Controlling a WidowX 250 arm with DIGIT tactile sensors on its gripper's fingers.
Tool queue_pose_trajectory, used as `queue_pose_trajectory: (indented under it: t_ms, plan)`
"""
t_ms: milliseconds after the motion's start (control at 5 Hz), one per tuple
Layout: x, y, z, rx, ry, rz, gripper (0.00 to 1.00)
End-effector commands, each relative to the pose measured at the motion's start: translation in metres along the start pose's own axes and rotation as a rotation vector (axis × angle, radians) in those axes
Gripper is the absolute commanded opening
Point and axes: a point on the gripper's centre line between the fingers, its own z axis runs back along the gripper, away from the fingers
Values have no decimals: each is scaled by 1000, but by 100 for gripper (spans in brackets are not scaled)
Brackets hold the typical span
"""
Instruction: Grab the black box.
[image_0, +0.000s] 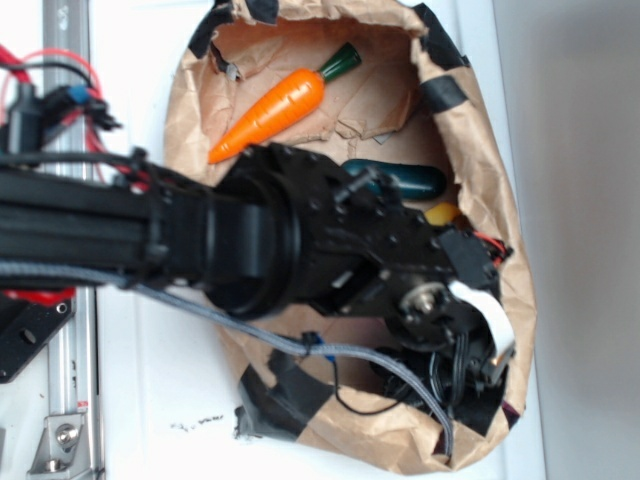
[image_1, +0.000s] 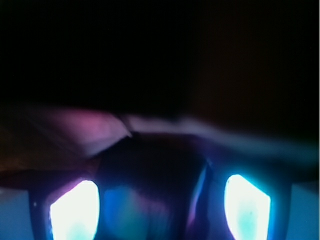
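Note:
My gripper (image_0: 445, 372) reaches down into the lower right of a brown paper-lined basket (image_0: 500, 180), and my black arm and wrist cover most of it. The black box cannot be picked out in the exterior view; the arm hides that spot. The wrist view is dark and blurred. A dark rounded mass (image_1: 150, 170) fills the space between two glowing blue-white patches at the bottom, where my gripper (image_1: 160, 212) is. It may be the black box. The frames do not show how the jaws stand or whether they touch it.
An orange toy carrot (image_0: 275, 110) with a green top lies at the basket's far side. A dark teal oblong thing (image_0: 400, 180) and a yellow thing (image_0: 442, 213) lie near my wrist. Black tape patches (image_0: 275, 400) line the rim. A metal rail (image_0: 70, 380) runs along the left.

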Motion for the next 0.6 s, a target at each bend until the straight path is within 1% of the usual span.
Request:
queue_pose_trajectory:
  t_ms: [0,200,400]
  plan:
    - [-9,-30,-10,-122,148,-128,0]
    - [-27,-18,6,-22,174,-33,0]
    - [-42,9,45,183,170,160,0]
